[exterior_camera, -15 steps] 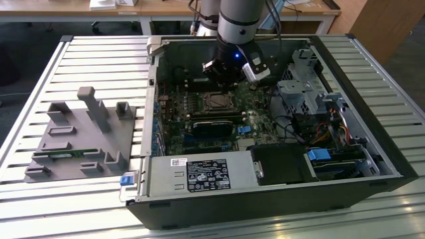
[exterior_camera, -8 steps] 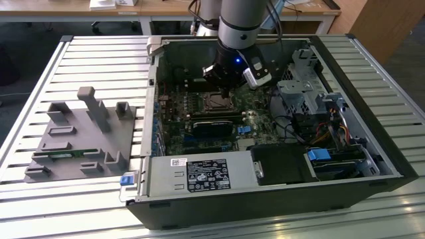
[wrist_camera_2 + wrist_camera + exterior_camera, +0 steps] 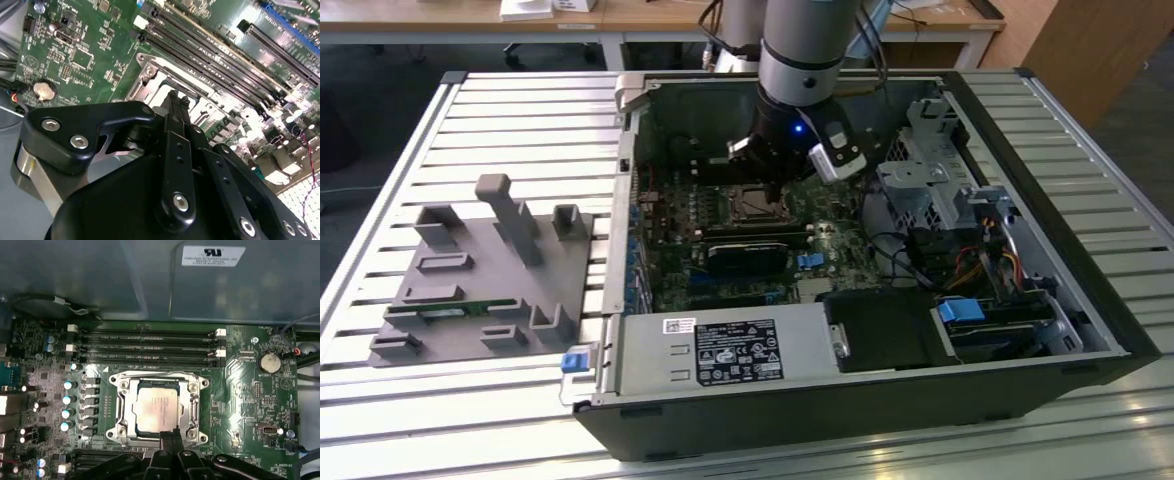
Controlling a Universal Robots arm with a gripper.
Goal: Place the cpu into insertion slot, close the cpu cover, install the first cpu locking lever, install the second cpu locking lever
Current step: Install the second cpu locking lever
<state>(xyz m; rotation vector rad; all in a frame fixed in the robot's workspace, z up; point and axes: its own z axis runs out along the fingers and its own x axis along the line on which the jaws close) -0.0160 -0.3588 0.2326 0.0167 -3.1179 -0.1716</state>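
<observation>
Exterior view: end effector (image 3: 781, 180) lowered inside the open computer case (image 3: 1067, 250), just above the insertion slot (image 3: 750, 204).

Second wrist view: fingers (image 3: 175, 107) pressed together, clenched on nothing, tips at the socket's edge.

First wrist view: cpu (image 3: 156, 409) seated in slot, cpu cover (image 3: 192, 405) framing it. Risk: tips skidding off thin metal, scraping the board.

Reaching steeply down from above in the exterior view: a grey-and-silver jointed arm (image 3: 802, 50) with a black wrist lit by a small blue light. Black two-fingered gripper (image 3: 169, 436) pointing downward, slim black fingers (image 3: 176, 102) pressed together in both wrist views, tips touching.
</observation>
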